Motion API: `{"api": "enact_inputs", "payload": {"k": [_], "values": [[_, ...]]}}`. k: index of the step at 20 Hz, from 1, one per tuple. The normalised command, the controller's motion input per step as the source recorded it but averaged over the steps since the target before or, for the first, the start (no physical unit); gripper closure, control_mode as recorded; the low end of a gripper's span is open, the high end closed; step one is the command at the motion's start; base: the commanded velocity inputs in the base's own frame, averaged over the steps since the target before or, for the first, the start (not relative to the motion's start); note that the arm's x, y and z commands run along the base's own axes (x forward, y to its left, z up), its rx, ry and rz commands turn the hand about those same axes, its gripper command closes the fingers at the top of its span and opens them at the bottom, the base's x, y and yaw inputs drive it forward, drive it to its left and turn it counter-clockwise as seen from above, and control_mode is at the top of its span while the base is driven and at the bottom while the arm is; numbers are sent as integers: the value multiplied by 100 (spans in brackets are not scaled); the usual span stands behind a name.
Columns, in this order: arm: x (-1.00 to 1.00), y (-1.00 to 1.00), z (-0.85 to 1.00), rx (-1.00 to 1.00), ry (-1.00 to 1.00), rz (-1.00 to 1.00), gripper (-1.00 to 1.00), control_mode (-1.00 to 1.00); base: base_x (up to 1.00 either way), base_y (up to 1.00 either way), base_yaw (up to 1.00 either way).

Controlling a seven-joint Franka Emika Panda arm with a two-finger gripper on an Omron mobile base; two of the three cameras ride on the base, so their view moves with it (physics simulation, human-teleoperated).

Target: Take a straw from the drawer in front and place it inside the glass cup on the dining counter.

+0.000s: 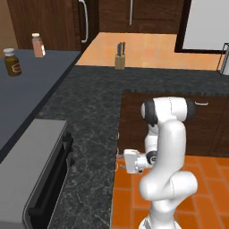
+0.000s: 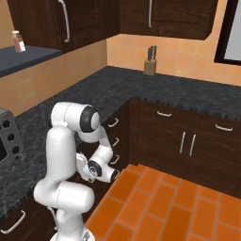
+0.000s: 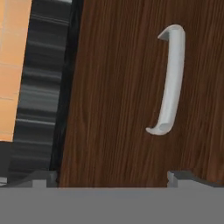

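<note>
filling most of the hand view, the drawer (image 3: 122, 100) front is dark-brown wood, with its curved silver handle (image 3: 169, 81) at upper right. the fingers (image 3: 107, 178) stand wide, their tips low in frame at far left and right, apart from the handle. black speckled bench (image 1: 94, 112) edge runs down the left. in the left base view, knife block (image 1: 120, 61) sits at upper centre. jar (image 1: 12, 62) label unreadable.

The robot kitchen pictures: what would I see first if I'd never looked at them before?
First the big white robot arm, bent down beside the black speckled countertop over an orange tile floor. Its open gripper faces a dark-brown wooden drawer with a curved silver handle. A knife block stands at the back by the wall.
</note>
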Motion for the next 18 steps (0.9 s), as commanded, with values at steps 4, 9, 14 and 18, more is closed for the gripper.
{"api": "enact_inputs", "payload": {"k": [4, 9, 14, 18], "values": [[27, 0, -2, -3, 2, -5, -100, -100, 0, 0, 0], [55, 6, -24, -6, 8, -6, -100, -100, 0, 0, 0], [45, 19, -42, -8, 12, -4, -100, -100, 0, 0, 0], [25, 23, -48, -7, 13, -2, -100, -100, 0, 0, 0]]}}
